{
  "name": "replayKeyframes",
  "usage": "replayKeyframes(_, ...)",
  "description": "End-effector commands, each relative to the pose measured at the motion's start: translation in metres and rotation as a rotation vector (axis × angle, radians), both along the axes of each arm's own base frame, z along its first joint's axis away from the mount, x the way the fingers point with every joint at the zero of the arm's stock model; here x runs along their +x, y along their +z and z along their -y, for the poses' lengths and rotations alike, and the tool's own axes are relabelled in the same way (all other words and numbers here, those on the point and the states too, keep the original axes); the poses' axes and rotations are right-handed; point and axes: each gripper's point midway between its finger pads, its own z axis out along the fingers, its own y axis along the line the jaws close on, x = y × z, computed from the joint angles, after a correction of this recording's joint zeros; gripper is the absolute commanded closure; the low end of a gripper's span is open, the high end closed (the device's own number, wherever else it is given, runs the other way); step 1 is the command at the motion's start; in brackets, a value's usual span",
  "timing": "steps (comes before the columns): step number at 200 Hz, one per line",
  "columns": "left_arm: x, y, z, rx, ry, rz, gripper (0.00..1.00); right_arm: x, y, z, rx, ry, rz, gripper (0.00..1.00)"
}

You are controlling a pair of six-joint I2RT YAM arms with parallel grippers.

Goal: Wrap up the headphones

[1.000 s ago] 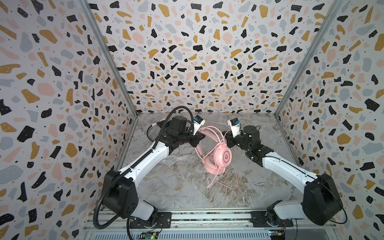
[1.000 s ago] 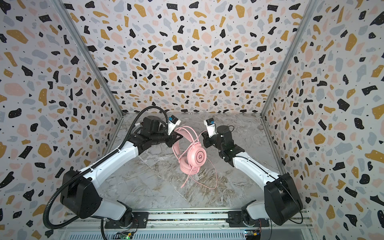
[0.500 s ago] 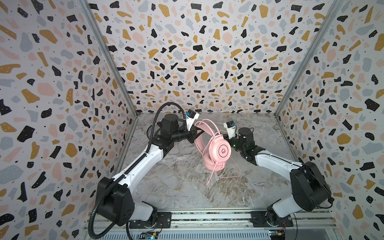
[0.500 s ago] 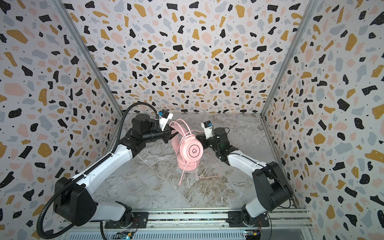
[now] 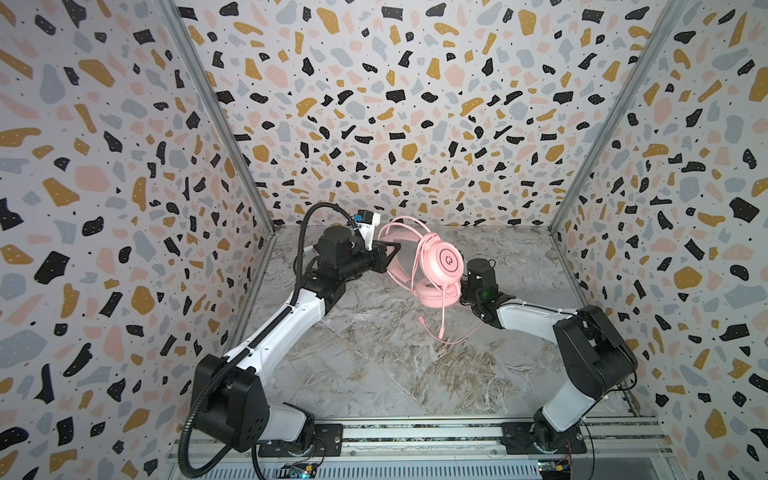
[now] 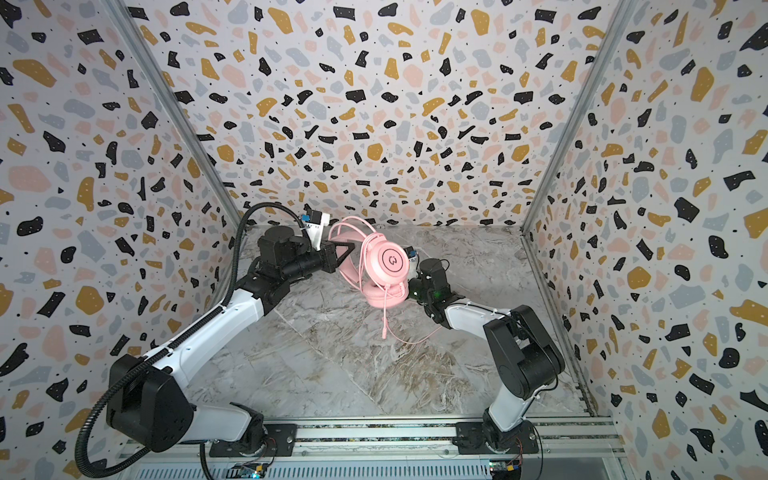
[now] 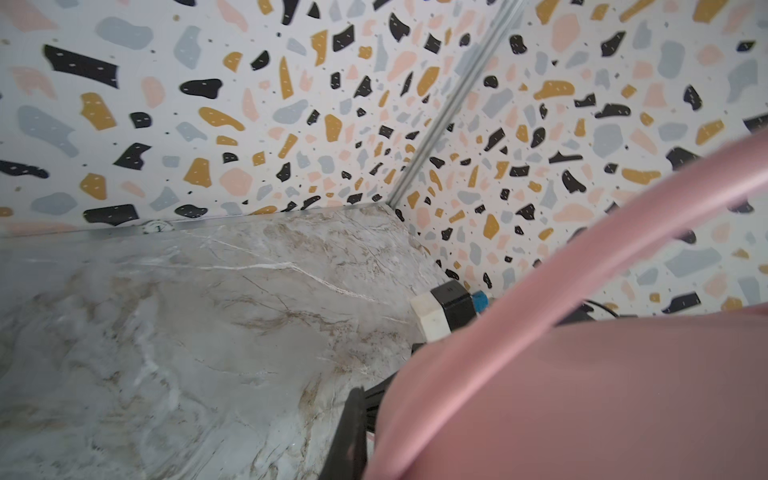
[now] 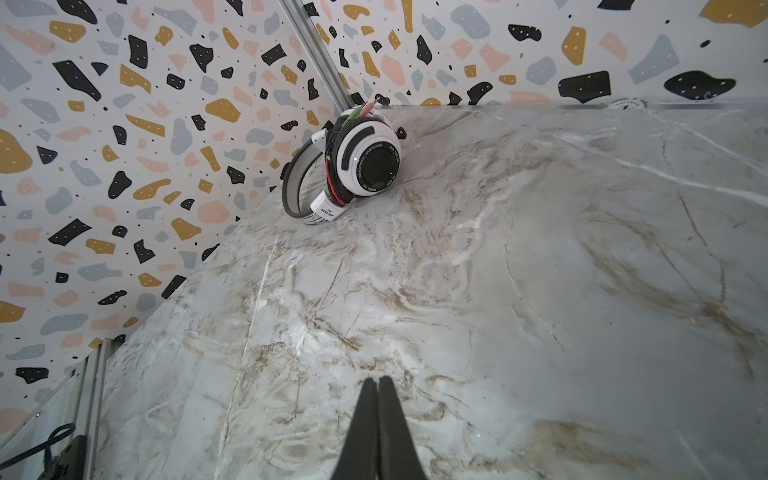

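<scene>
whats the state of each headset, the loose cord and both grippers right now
pink headphones, held up by the headband, partly wrapped
pink cable end, loose, trailing onto the table
white headphones, lying in a table corner, already wrapped
left gripper, shut on the pink headphones
right gripper, shut, empty

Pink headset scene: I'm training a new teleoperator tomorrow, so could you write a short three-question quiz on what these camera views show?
1. True or false: the left pincer grips the pink headset by an earcup.
2. In the right wrist view, the right pincer is: A) wide open; B) shut, nothing visible between its jaws; C) shut on an earcup.
3. Which camera view shows the white headset?
Key: 1 false, it grips the headband; 2 B; 3 the right wrist view.
</scene>
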Motion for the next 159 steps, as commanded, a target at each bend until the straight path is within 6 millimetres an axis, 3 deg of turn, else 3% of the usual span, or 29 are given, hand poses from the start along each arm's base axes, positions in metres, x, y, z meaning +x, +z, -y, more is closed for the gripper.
replayKeyframes(1,0.007,0.108,-0.018,-0.294,0.126,0.139,1.00,-0.001,-0.005,-0.006,0.010,0.006,-0.029,0.96)
replayKeyframes(87,0.039,0.126,-0.084,-0.632,0.500,-0.029,1.00,-0.005,-0.025,-0.026,0.011,0.044,-0.078,0.97)
replayKeyframes(121,0.040,0.147,-0.100,-0.756,0.561,-0.018,1.00,-0.010,-0.020,-0.038,0.014,0.074,-0.069,0.97)
replayKeyframes(159,0.042,0.155,-0.127,-0.796,0.709,0.001,1.00,-0.017,-0.015,-0.052,-0.001,0.107,-0.053,0.97)
